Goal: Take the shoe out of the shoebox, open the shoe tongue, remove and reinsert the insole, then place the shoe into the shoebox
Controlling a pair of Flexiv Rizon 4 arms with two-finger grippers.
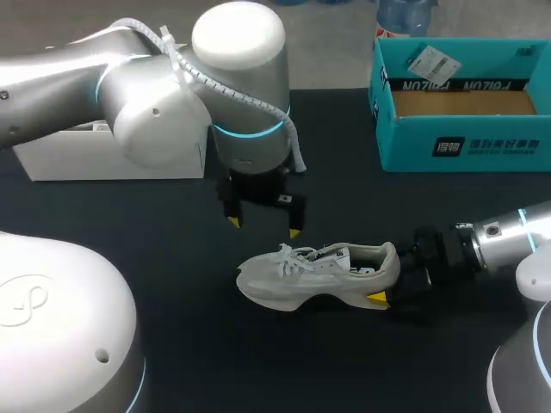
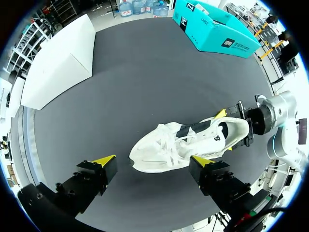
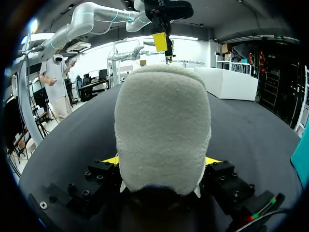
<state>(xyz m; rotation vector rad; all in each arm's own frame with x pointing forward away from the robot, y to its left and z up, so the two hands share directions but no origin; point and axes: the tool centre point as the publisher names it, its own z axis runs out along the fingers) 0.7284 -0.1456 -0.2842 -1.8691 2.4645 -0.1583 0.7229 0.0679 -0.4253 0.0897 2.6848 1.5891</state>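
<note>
Risks snagging laces (image 1: pixel 297 256) or wrenching shoe (image 1: pixel 318 277) from right gripper (image 3: pixel 161 162), clamped on its heel, should spread-fingered left gripper (image 1: pixel 263 227) descend off-centre.

The shoe (image 1: pixel 318 275) lies in the middle of the worktop (image 1: pixel 258 361). Its heel side is blocked, because the right end effector (image 1: pixel 387 284) grips the heel from both sides. The left end effector (image 1: pixel 263 225) hangs over the laces with its fingers spread wide and not touching, so there is a gap above the shoe. There is bare worktop by the toe and on the near side. The white box (image 1: pixel 112 155) stands far left. The shoebox (image 1: pixel 465 142) stands far right, top open. A wide lane runs between the two boxes.
</note>
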